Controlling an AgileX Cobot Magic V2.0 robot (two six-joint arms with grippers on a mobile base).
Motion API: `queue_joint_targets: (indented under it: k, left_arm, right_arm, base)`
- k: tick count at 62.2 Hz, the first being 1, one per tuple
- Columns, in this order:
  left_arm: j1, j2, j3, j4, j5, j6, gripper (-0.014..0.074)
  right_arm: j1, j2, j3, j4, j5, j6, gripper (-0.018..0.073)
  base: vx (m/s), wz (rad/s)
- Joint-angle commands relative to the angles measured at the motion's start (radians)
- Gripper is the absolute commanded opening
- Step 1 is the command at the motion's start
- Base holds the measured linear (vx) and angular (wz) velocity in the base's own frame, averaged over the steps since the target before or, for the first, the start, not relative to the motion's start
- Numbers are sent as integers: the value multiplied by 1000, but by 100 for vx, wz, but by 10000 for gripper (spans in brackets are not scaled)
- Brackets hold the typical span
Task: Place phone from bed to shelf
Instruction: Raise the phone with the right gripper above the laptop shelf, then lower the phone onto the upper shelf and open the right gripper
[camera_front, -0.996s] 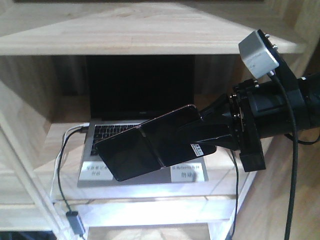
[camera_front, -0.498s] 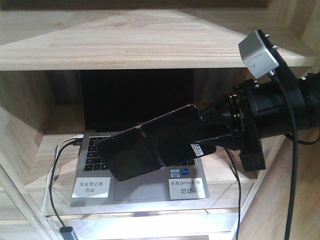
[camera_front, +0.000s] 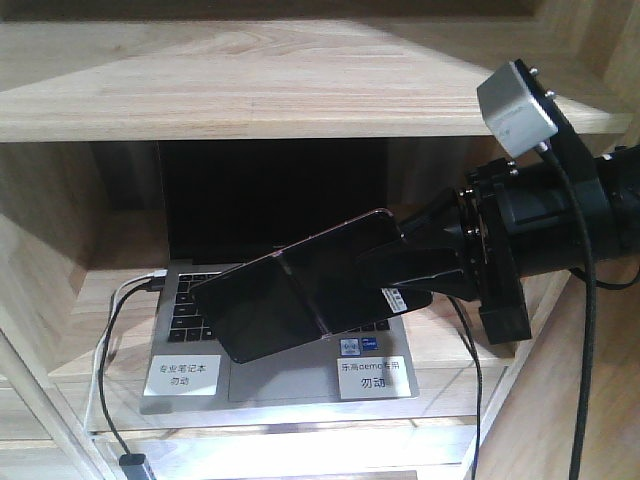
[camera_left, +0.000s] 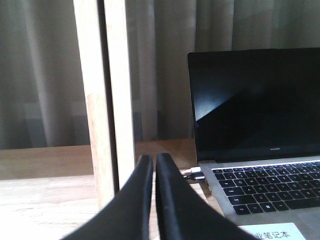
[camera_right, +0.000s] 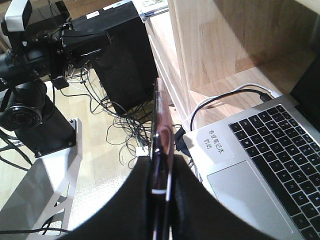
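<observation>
Front-facing view has stopped shifting; right gripper (camera_front: 390, 265) pinches the phone (camera_front: 290, 305) above the laptop (camera_front: 280, 375), so shelf (camera_front: 300, 70) release has not started.

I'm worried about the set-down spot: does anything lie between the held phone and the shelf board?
Yes. The open laptop covers the middle of the shelf, and in the front view the phone, held in the right gripper, overlaps it. Cables run along the laptop's left side. Bare board shows only beside the laptop.

Earlier, the laptop (camera_front: 270, 195) and shelf (camera_front: 250, 80) shifted lower in the front view, which exposed the trackpad (camera_front: 285, 378) below the phone (camera_front: 300, 300).
</observation>
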Motion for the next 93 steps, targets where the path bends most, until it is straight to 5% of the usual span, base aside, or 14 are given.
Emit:
queue_joint_targets:
  k: [1,36,56,93]
  left_arm:
    - [2,-7,-24,-11,-75,-9,1]
    - [2,-7,-24,-11,-75,-9,1]
    - [2,-7,-24,-11,-75,-9,1]
    - [2,-7,-24,-11,-75,-9,1]
  right_arm:
    - [-2,-27,-27,91,68,-6,-3]
    - [-2,-27,-30,91,68,-5,-3]
    - [-2,-27,-40,203,69,29,-3]
    - [-2,25,-472,202,-104,163,-3]
  base:
    - [0,0]
    - [0,0]
    - [0,0]
    - [0,0]
